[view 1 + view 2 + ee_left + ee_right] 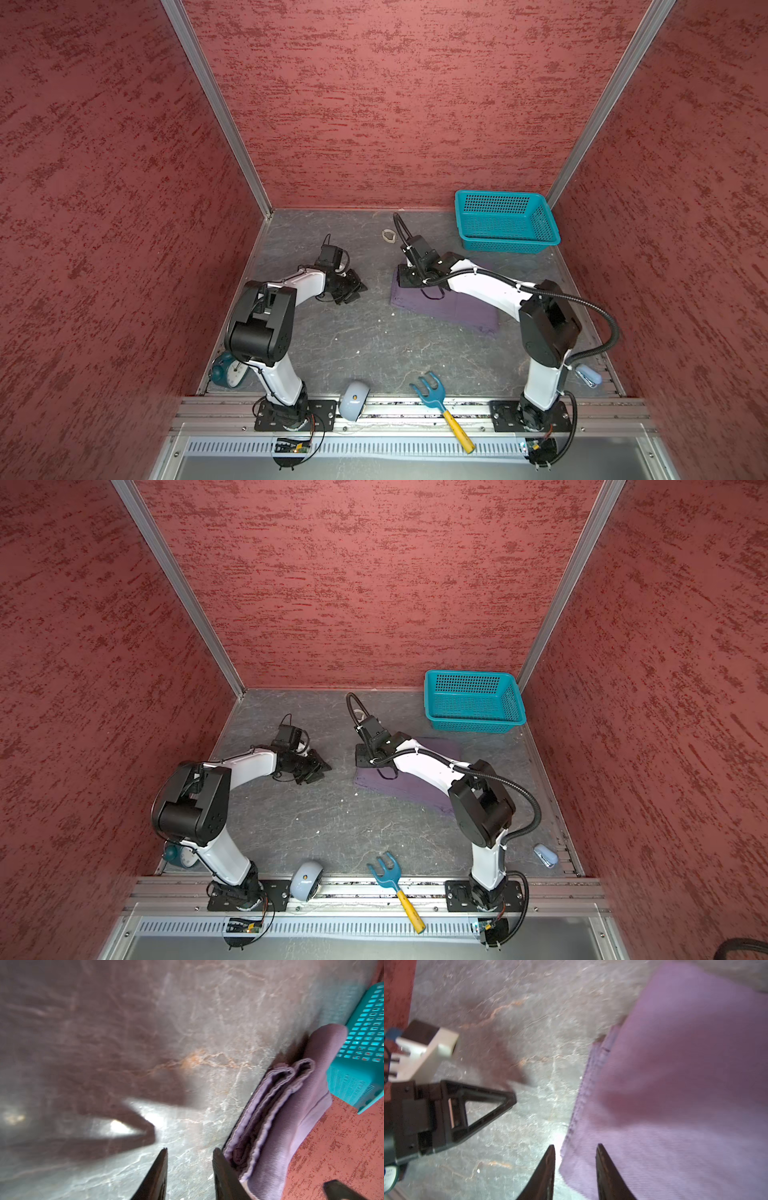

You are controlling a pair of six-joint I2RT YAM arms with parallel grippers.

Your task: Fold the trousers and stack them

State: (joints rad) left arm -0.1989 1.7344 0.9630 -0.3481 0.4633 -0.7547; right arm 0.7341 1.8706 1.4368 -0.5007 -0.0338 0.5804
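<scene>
At the far left, beside the left arm's base, a round teal alarm clock with a white face point(227, 372) is seen on the grey marbled tabletop point(374, 345). The left gripper point(356, 289) is held low, left of centre. In the left wrist view its fingers point(160, 1169) are shown partly apart, with only bare tabletop between them.

A rounded pale blue object point(354, 401) and a blue plastic hand rake with a yellow handle point(440, 405) are laid across the near rail.

Right of centre, the muted purple cloth trousers point(457, 309) are folded into a flat, layered rectangle, partly hidden under the right arm. The right gripper point(402, 279) is placed at their left end. In the right wrist view its fingers point(606, 1172) are parted over the cloth's edge, and nothing is clamped.

A teal perforated plastic basket point(505, 243) is set in the back right corner, near the trousers.
</scene>
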